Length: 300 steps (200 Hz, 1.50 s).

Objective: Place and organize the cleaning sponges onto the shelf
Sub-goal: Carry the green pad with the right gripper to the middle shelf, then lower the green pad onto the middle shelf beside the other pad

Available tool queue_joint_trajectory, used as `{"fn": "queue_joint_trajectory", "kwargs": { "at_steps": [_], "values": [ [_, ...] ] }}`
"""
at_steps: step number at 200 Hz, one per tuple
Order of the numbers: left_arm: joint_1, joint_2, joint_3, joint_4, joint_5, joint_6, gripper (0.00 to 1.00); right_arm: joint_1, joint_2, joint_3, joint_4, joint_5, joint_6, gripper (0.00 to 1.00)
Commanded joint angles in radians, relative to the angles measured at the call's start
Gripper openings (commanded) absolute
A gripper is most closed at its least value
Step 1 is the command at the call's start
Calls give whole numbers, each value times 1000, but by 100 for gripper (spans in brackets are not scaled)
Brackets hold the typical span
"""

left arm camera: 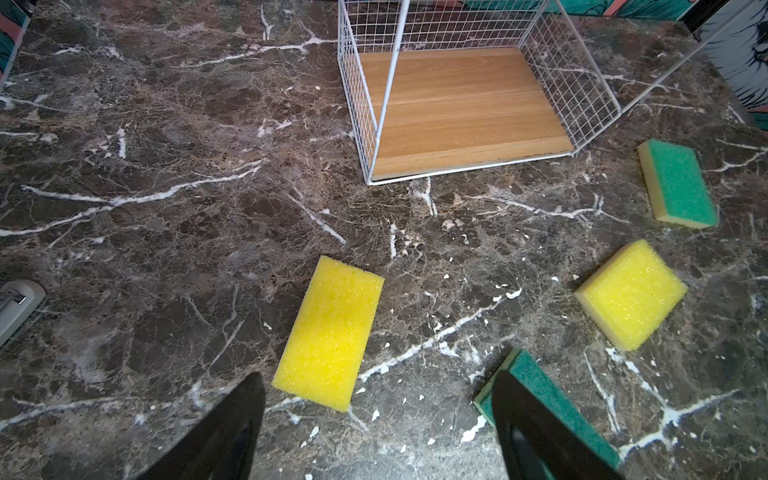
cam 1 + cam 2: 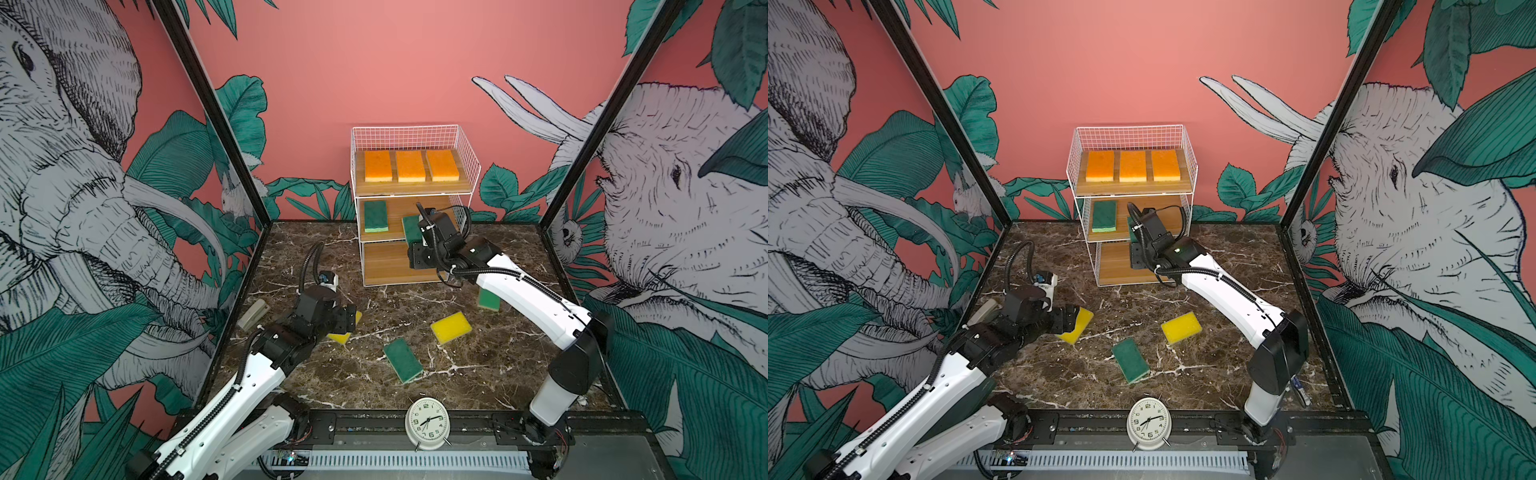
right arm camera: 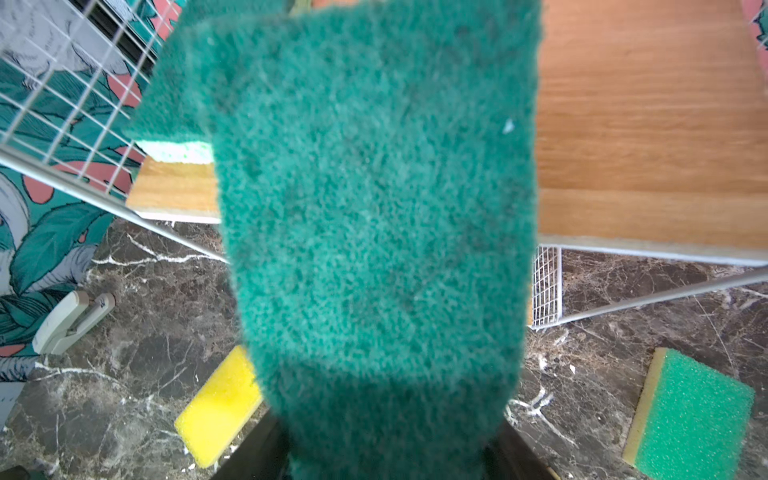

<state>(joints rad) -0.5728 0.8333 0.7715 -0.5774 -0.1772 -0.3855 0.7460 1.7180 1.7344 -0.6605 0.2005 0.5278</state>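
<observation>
The shelf [image 2: 415, 189] stands at the centre of both top views against the pink wall, white wire mesh around three wooden boards that step forward toward the bottom of the frame. On its top board three orange sponges [image 2: 410, 165] lie side by side, long axes running up the frame, a paler foam edge along their near ends. The held green sponge [image 3: 374, 208] turns a fuzzy dark green scouring face to the right wrist camera. In a top view its long axis runs up the frame with a slight lean, the far end over the middle board and the near end in the right gripper [image 2: 417, 248], whose fingers are clamped on it. Whether it touches the board cannot be told. Just left of it on that board lies a second green sponge [image 2: 375, 216], roughly parallel, with a mint foam edge at its near end. The right arm [image 2: 532, 299] rises at the lower right, its white forearm sloping up and left to the shelf front. The left arm [image 2: 249, 374] reaches in from the lower left. The left gripper [image 1: 376, 386] has its fingers spread wide and empty, well above the marble table [image 2: 478, 374] at one end of the near yellow sponge [image 1: 330, 332], which lies on a diagonal. Right of centre lies the far yellow sponge [image 2: 451, 327], also skewed. Below centre, the loose green sponge [image 2: 402, 359] leans from upper left to lower right. A paler green sponge [image 2: 489, 300] is partly hidden under the right forearm.
</observation>
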Motion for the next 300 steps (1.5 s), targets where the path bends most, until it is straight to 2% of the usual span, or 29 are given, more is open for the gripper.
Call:
{"fn": "queue_joint_trajectory", "kwargs": {
  "at_steps": [1,87,171,300],
  "values": [
    [-4,7,25,24,-13,11,86,-9,18,27,39,30,8,60],
    [-4,17,16,43,-24,18,86,-16,58,61,92,63,-12,59],
    [-4,42,4,68,-29,22,86,-15,52,24,175,138,-47,57],
    [-4,53,-12,79,-46,23,86,-13,90,-35,376,163,-66,57]
  ]
}}
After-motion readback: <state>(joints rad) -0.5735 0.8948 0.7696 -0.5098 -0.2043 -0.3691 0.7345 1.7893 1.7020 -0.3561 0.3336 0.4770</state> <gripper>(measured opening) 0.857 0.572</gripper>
